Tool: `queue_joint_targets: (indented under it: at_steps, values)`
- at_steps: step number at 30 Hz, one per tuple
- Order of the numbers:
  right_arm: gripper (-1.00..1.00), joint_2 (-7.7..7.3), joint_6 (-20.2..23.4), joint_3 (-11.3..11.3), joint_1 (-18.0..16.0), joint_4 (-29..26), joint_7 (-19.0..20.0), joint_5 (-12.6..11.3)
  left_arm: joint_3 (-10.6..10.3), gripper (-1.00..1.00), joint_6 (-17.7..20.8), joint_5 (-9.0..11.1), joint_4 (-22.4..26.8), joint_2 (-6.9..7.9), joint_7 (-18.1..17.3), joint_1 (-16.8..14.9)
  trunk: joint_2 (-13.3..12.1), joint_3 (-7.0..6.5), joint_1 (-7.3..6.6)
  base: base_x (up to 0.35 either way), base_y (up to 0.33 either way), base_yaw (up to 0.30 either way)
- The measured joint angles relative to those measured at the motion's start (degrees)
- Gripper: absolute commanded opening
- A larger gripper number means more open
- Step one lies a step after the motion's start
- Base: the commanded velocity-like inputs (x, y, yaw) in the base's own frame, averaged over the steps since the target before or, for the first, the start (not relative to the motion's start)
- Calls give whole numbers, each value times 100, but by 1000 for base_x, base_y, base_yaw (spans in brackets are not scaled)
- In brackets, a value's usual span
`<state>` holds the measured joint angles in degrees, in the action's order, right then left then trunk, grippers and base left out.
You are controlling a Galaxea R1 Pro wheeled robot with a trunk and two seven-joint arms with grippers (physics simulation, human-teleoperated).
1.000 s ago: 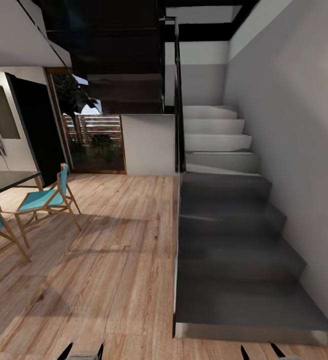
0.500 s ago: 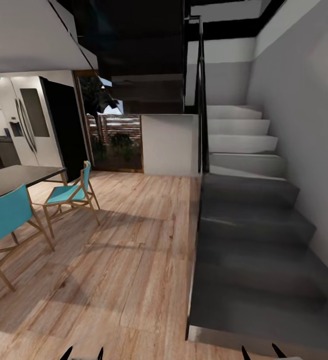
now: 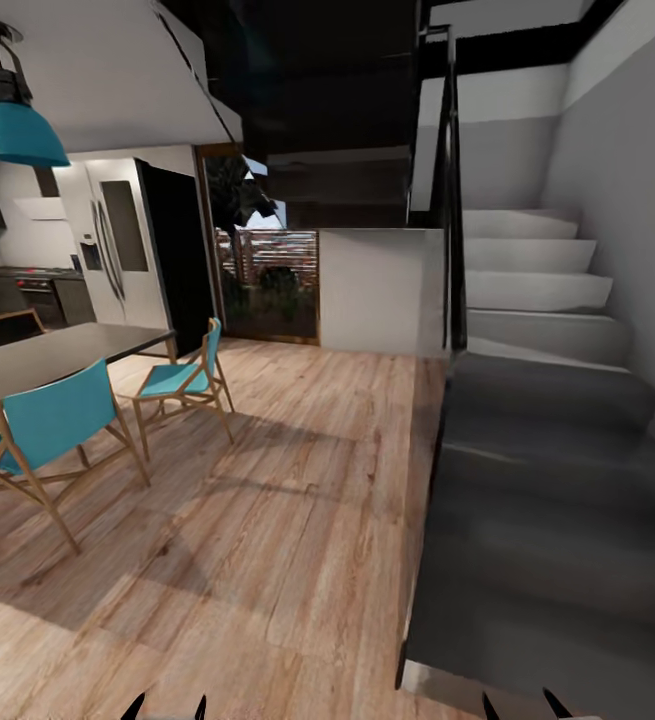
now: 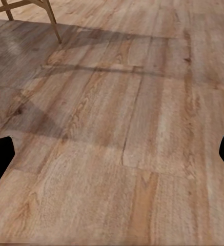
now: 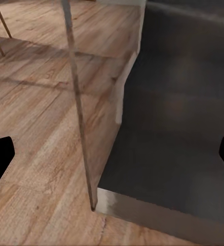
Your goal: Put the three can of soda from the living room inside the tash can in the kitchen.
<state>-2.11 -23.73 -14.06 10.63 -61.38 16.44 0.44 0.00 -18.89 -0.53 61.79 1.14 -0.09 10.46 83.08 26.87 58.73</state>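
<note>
The soda cans and the trash can are out of view. Part of the kitchen shows far off at the left of the head view, with a pale fridge (image 3: 112, 250) and a dark counter with an oven (image 3: 27, 285). My left gripper (image 3: 164, 708) and right gripper (image 3: 515, 706) peek in at the bottom edge as dark tips. In the left wrist view the left gripper (image 4: 112, 159) is open over bare plank floor. In the right wrist view the right gripper (image 5: 112, 156) is open above the lowest stair step (image 5: 178, 138). Both hold nothing.
A dark grey staircase (image 3: 557, 480) with a glass balustrade (image 3: 454, 200) takes up the right side. At the left stand a dark dining table (image 3: 57, 355), two teal chairs (image 3: 182, 380) (image 3: 52, 420) and a teal hanging lamp (image 3: 17, 130). Pale wood floor (image 3: 267, 520) runs ahead to a glass door (image 3: 267, 265).
The camera has turned left, so the whole scene has slid right. More of the table, second chair and fridge shows, and the lamp and kitchen counter have come into view. Both grippers stay as before.
</note>
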Motion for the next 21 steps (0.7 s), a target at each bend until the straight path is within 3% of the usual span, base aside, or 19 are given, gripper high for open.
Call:
queue_joint_targets:
  at_steps: [16, 21]
  values:
    - [100, 8, 0, 3, -28, 3, -14, 0, -5, 100, -1, 0, 0, 0, 0, 1, 0, 0, 0, 0, 0, 30]
    - [100, 9, 0, 7, -47, 3, -21, 0, -5, 100, -1, 0, 0, 0, 0, 2, 0, 0, 0, 0, 0, 147]
